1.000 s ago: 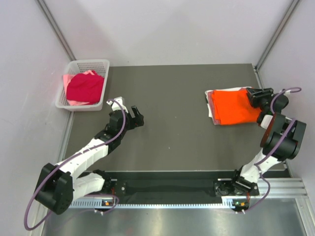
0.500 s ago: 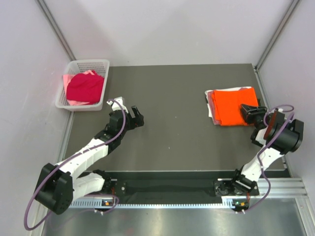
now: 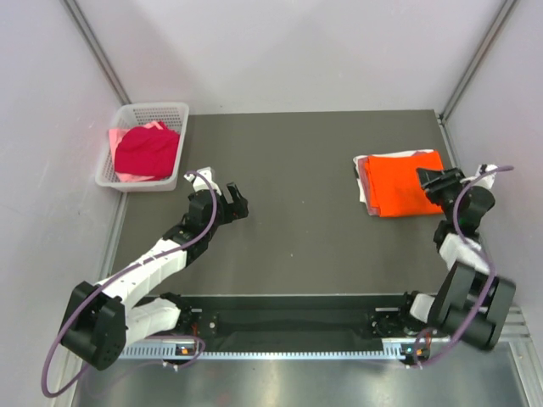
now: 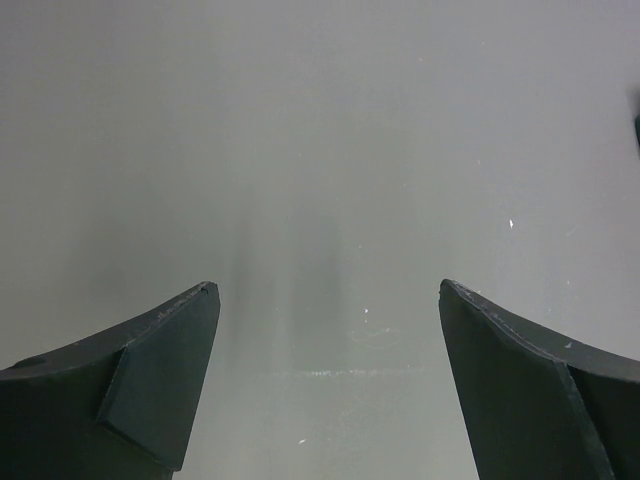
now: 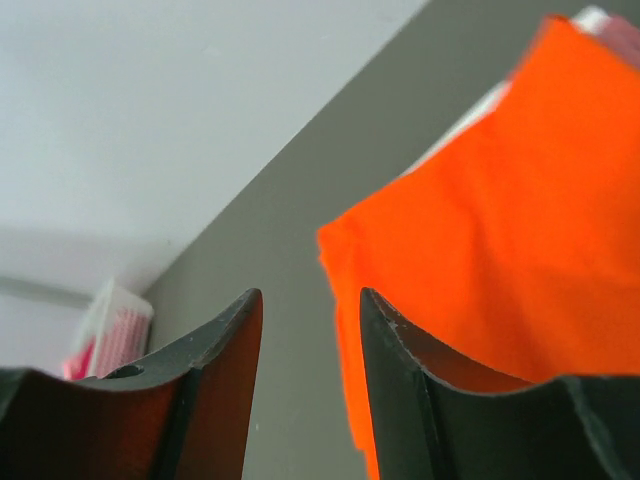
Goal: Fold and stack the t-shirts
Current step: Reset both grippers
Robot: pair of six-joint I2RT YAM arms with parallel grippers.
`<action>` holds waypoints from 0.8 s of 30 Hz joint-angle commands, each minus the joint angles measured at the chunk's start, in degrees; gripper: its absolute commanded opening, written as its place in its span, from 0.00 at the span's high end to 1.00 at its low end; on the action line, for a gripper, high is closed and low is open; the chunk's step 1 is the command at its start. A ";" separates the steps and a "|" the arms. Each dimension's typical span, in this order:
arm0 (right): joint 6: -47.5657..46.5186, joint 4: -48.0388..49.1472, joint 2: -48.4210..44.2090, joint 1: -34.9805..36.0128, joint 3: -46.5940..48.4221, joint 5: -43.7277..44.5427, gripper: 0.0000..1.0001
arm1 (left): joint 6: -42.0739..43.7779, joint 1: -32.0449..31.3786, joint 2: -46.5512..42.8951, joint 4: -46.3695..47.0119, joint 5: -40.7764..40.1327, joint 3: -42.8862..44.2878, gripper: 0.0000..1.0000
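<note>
An orange t-shirt (image 3: 395, 185) is laid folded flat, a neat rectangle, on top of a small stack; its right edge is overlapped by the right gripper (image 3: 424, 179), and contact cannot be told. At the stack's side away from that gripper, a white t-shirt (image 3: 361, 161) and a dusty rose t-shirt (image 3: 366, 183) are seen as thin edges below it. A crimson t-shirt (image 3: 146, 150) is bunched unfolded over a pale pink t-shirt (image 3: 127, 176) in a basket (image 3: 157, 108), well beyond and left of the left gripper (image 3: 237, 201).
</note>
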 commanded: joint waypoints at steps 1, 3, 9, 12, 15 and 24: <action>-14.18 -13.89 -12.36 6.11 -0.92 5.55 0.55 | 1.59 -0.33 -0.82 2.93 -1.64 0.62 0.05; -19.97 -18.05 -16.96 12.93 -1.71 12.14 0.55 | 1.77 -0.33 -1.87 3.11 -2.00 0.09 0.05; -27.91 -25.88 -29.98 25.80 -6.72 23.39 0.28 | 1.77 -0.51 -5.47 3.11 -2.44 -2.10 0.04; -30.55 -27.99 -33.85 33.35 -9.18 29.37 0.00 | 2.03 -0.60 -7.67 0.83 -2.26 -2.63 0.01; -31.35 -28.44 -35.61 38.90 -10.94 37.98 0.00 | 3.61 -0.51 -10.74 -2.24 -2.44 -3.33 0.01; -32.22 -23.60 -38.16 40.23 -15.07 34.23 0.01 | 3.46 -0.51 -27.16 -10.34 -4.88 -12.11 0.01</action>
